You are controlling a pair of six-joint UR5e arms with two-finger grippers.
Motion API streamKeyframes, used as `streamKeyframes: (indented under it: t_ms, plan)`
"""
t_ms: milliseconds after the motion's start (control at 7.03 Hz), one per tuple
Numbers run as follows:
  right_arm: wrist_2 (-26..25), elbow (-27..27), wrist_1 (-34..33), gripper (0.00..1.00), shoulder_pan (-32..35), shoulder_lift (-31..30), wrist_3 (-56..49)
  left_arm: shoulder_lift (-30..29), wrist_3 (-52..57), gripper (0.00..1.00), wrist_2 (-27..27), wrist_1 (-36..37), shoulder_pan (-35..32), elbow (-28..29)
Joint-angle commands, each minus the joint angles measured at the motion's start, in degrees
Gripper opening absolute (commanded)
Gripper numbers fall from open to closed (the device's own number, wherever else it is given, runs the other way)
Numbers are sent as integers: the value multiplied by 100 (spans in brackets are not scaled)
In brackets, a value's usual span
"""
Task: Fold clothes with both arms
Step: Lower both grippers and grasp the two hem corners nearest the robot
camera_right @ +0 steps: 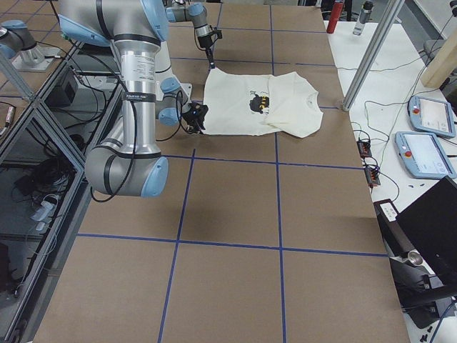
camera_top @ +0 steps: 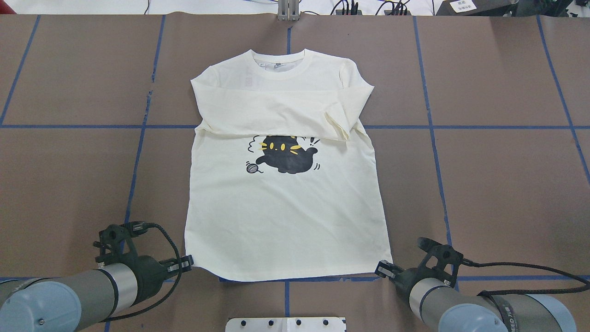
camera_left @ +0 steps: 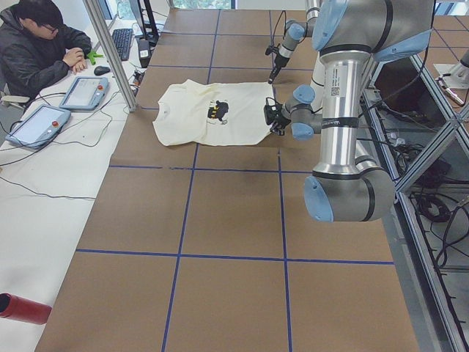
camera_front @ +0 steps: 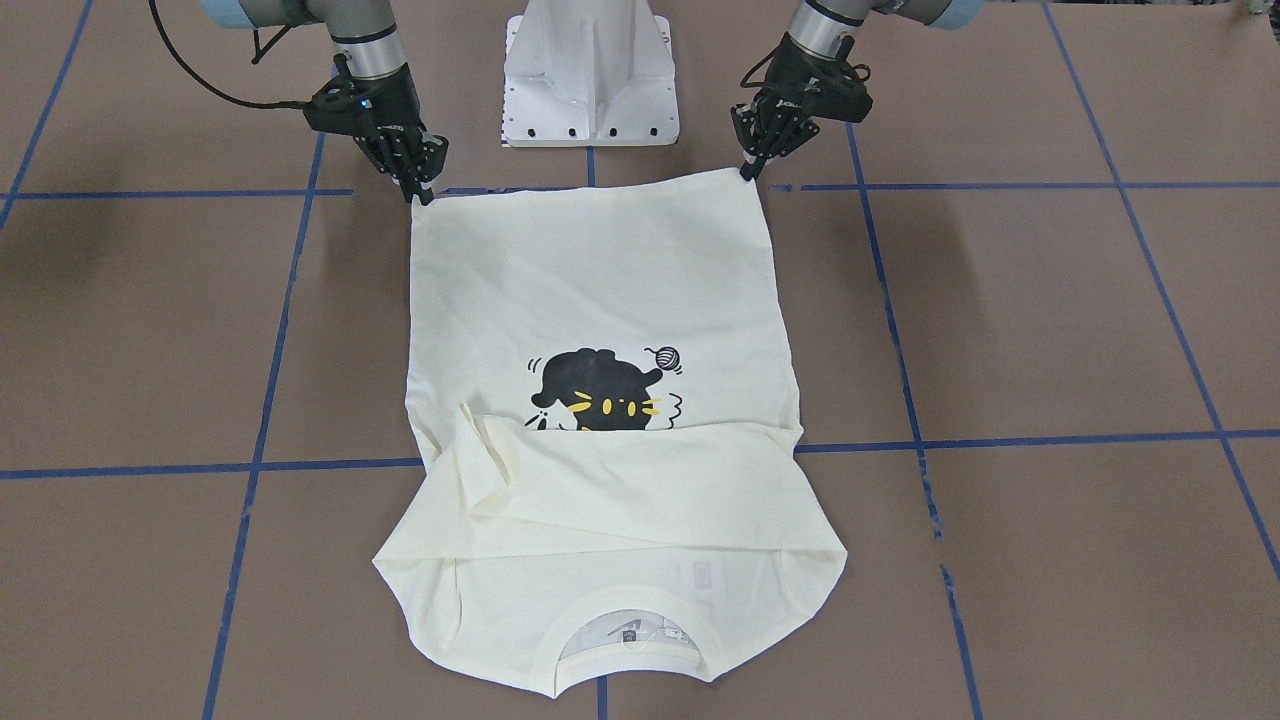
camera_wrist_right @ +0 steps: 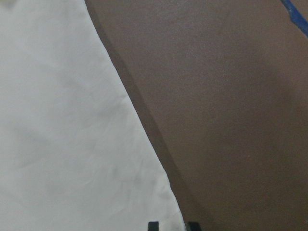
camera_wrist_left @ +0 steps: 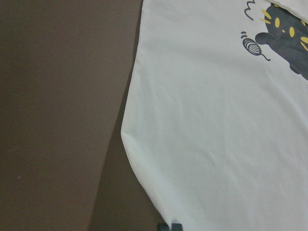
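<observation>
The cream shirt (camera_top: 286, 212) lies flat with the cat print (camera_top: 283, 154) up, collar far from the robot, and both sleeves folded across the chest. My left gripper (camera_top: 189, 262) is shut on the hem corner on my left side; in the front-facing view it (camera_front: 750, 172) is at the shirt's (camera_front: 600, 290) top right corner. My right gripper (camera_top: 381, 268) is closing on the other hem corner, which the front-facing view (camera_front: 422, 195) also shows. In both wrist views the cloth (camera_wrist_left: 216, 120) (camera_wrist_right: 62, 120) runs down to the fingertips and casts a wide shadow. The lettering at the collar is visible.
The white base mount (camera_front: 590, 80) stands between the arms, just behind the hem. Blue tape lines (camera_top: 138, 152) cross the brown table. An operator (camera_left: 37, 44) sits at a side desk with tablets (camera_left: 84, 92), beyond the collar end.
</observation>
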Motion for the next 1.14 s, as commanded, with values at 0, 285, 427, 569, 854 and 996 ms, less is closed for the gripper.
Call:
streamKeyframes:
  t_ms: [0,285,427,569,854,996]
  plan:
    - [8,-1,-17,0,8,-32,-44,3,0,0,-9,0,0,-13]
    - [-131,77,-44,0,35,-41,-79,3,9,0,-17,26,0,-13]
    - [-132,356,-175,0,70,-50,-192,12,9,0,-26,227,0,-65]
    - [-106,994,-898,0,70,-59,-298,73,9,0,-61,464,0,-353]
    - [235,2540,-2471,0,-17,2,-308,30,-8,0,-786,2580,70,-2095]
    - [437,3435,-3314,0,-96,12,-308,21,-9,0,-1087,3306,79,-2931]
